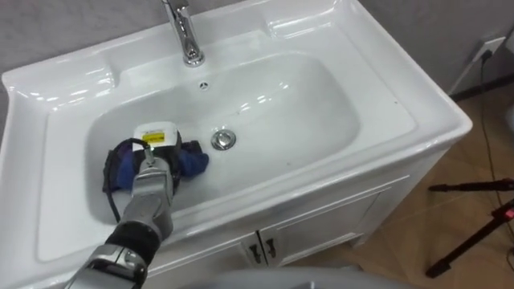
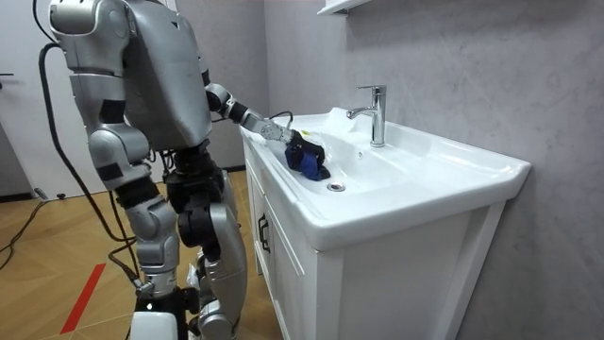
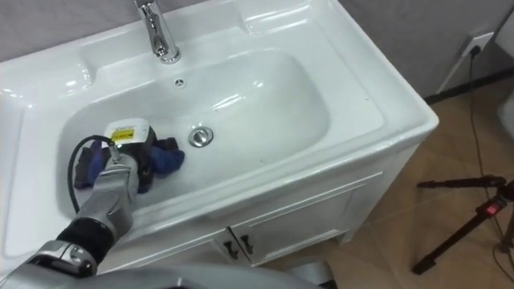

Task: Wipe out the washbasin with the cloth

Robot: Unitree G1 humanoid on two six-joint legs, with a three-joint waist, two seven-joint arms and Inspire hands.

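A white basin (image 1: 385, 120) sits in a vanity top, with a chrome faucet (image 1: 185, 32) at the back and a round drain (image 1: 224, 139) in the middle. A bunched blue cloth (image 1: 193, 160) lies on the basin floor, left of the drain. My left hand (image 1: 157, 152) reaches in over the front rim and rests on the cloth with its fingers curled into it; blue folds stick out on both sides of the hand. In the room view I stand at the vanity's side, with the left hand (image 2: 288, 137) stretched into the basin onto the cloth (image 2: 310, 162).
White cabinet doors (image 1: 321, 225) close the vanity below the basin. A dark tripod stand (image 1: 474, 217) stands on the wooden floor to the right. A wall socket (image 1: 490, 50) with a cable sits at the far right. A shelf (image 2: 340, 8) hangs above the faucet.
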